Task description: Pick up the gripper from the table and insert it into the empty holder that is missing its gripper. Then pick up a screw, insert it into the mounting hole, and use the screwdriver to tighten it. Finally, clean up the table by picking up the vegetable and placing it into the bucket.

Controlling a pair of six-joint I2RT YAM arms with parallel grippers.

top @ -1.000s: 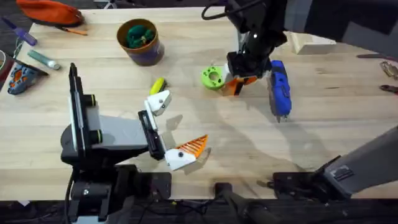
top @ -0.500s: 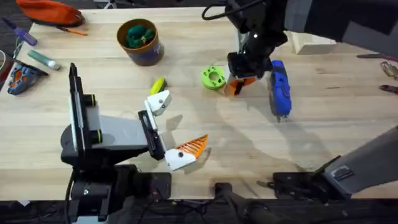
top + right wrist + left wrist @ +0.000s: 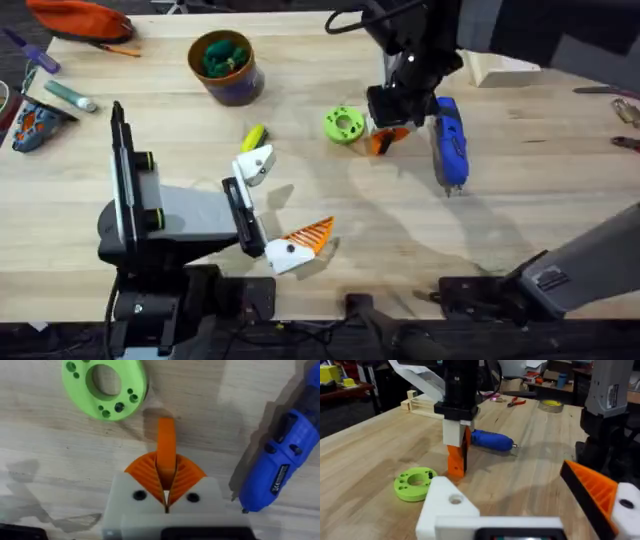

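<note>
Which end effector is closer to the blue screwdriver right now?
The right end effector is closer: it sits just beside the screwdriver, clamped on an orange piece. The left end effector is well across the table, near the yellow vegetable.

We've got a flat bright green ring dish (image 3: 342,125) sitting mid-table on the wooden table (image 3: 520,215). Far left corner has an orange pouch (image 3: 80,17), and nearer along that left edge a purple pen (image 3: 30,50) and a grey-green marker (image 3: 70,95). Far right there's a pale wooden block (image 3: 500,68), with pliers (image 3: 625,112) at the right edge.
</note>
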